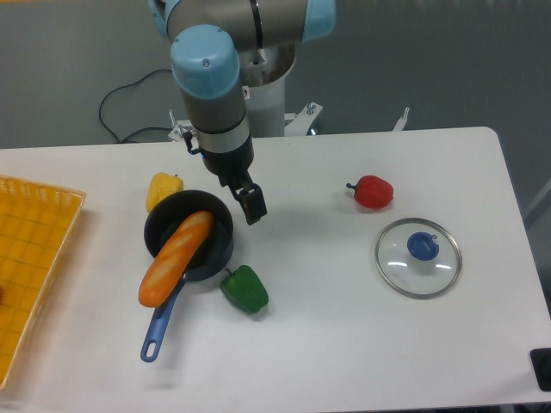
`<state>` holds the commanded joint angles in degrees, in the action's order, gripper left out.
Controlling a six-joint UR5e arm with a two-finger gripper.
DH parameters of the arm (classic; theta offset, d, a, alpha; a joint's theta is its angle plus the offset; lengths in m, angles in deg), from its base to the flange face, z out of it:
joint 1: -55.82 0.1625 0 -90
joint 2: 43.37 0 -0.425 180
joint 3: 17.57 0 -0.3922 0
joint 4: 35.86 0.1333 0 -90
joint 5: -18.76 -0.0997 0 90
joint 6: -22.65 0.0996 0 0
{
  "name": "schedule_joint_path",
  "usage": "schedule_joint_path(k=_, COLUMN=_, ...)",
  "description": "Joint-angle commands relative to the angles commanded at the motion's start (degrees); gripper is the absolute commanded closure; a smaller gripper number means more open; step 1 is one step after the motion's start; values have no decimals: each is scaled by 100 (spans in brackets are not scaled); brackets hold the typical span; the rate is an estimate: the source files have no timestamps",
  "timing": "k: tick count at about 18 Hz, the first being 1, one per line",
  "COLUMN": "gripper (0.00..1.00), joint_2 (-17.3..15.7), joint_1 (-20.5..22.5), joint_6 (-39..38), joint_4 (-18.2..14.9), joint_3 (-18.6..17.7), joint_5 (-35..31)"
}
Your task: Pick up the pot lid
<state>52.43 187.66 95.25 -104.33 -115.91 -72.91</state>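
The clear pot lid (398,274) (blue knob (423,246) up) lies flat on the table (344,353).

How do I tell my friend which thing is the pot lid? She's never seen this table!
Start at the white table and look toward the right side of the picture. Just below and right of the red pepper lies the round pot lid. Unlike the solid red pepper, it's see-through, with a shiny rim and a blue knob on top.

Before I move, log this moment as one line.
lid: on table, blue knob up, not held | gripper: away from lid, nearer pan in view, opening unclear | bread: partly in pan
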Motion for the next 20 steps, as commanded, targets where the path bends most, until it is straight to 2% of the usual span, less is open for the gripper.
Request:
schedule_joint_path(k=6, gripper=0, joint_2=-79, joint_1=44, joint_6=-88, joint_4=44, joint_3=-114, joint_5=17)
schedule_joint_path(k=9, gripper=0, joint_2=-176, joint_1=141, joint_6=-526, joint_4=97, joint_3=-299, joint_5=27)
schedule_joint_path(k=20, gripper=0, joint_2=-158, joint_1=246, joint_6=-571, joint_4=44, joint_3=-369, joint_5=115)
